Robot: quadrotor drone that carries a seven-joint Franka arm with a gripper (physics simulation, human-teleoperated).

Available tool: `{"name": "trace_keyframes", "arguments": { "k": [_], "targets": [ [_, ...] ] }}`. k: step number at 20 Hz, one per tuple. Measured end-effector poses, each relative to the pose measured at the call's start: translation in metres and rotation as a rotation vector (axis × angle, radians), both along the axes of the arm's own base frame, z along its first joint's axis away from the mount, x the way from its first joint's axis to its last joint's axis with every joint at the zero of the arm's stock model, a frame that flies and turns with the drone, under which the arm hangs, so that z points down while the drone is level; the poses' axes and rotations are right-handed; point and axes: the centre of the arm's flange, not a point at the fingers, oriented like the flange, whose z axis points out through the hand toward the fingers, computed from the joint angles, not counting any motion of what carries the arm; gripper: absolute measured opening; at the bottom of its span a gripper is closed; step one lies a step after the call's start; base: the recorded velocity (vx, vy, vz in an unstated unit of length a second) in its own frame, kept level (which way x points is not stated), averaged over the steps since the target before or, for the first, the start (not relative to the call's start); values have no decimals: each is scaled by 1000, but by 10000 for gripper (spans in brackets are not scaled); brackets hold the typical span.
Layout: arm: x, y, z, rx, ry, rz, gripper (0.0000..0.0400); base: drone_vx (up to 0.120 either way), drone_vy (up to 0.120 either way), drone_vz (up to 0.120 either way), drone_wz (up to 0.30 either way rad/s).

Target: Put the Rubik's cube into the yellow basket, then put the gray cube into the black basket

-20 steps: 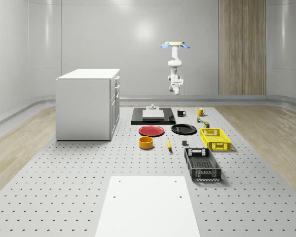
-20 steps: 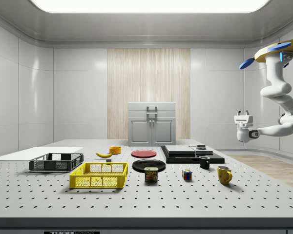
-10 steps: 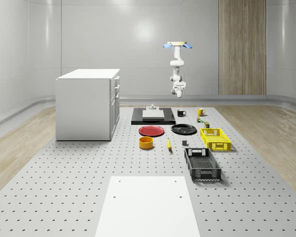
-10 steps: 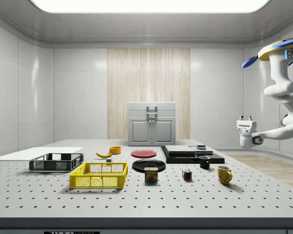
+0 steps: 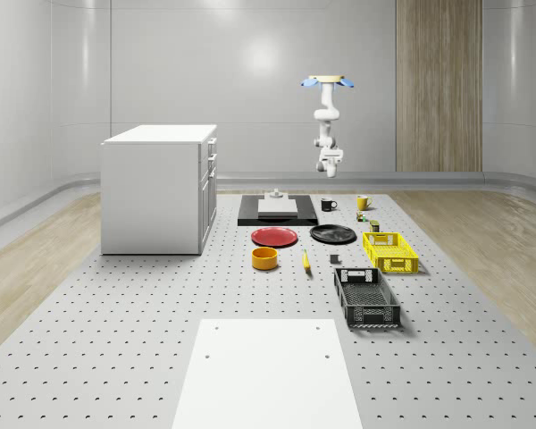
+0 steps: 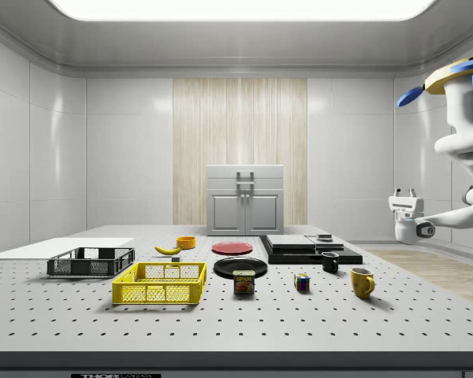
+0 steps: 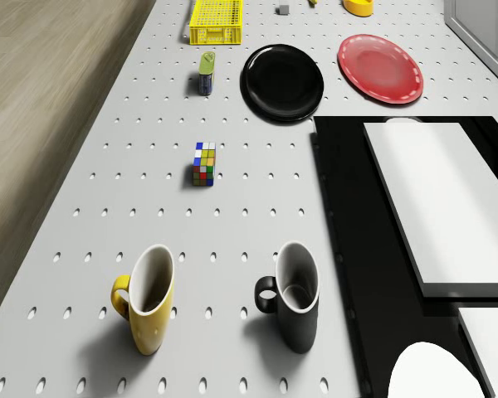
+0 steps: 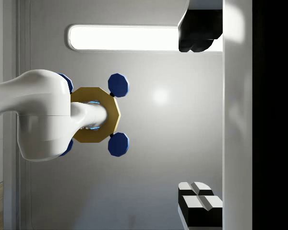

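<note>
Moved: drone [image 6: 463,75] slid further toward the side view's right, gripper [image 6: 405,191] still pointing up
Drone: hovering high past the table's [image 5: 116,357] far end
Fingers: spread apart, holding nothing
Rubik's cube [image 7: 204,163]: on the table between spam can [image 7: 206,73] and yellow mug [image 7: 148,297]
Yellow basket [image 5: 389,251]: well apart from it

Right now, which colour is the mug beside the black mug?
The mug is yellow, standing apart from the black mug; the drone view shows it best.

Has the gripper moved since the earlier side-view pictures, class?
Yes. Against the fixed yellow mug, the gripper has shifted toward the side view's right and slightly lower, fingers pointing upward.
</note>
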Motion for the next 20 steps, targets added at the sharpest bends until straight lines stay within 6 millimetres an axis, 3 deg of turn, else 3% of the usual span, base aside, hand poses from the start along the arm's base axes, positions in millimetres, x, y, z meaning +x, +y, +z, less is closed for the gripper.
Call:
{"name": "trace_keyframes", "arguments": {
  "k": [20],
  "targets": [
    [-1,1,1,-8,-15,0,400,120,112,0,0]
  ]
}}
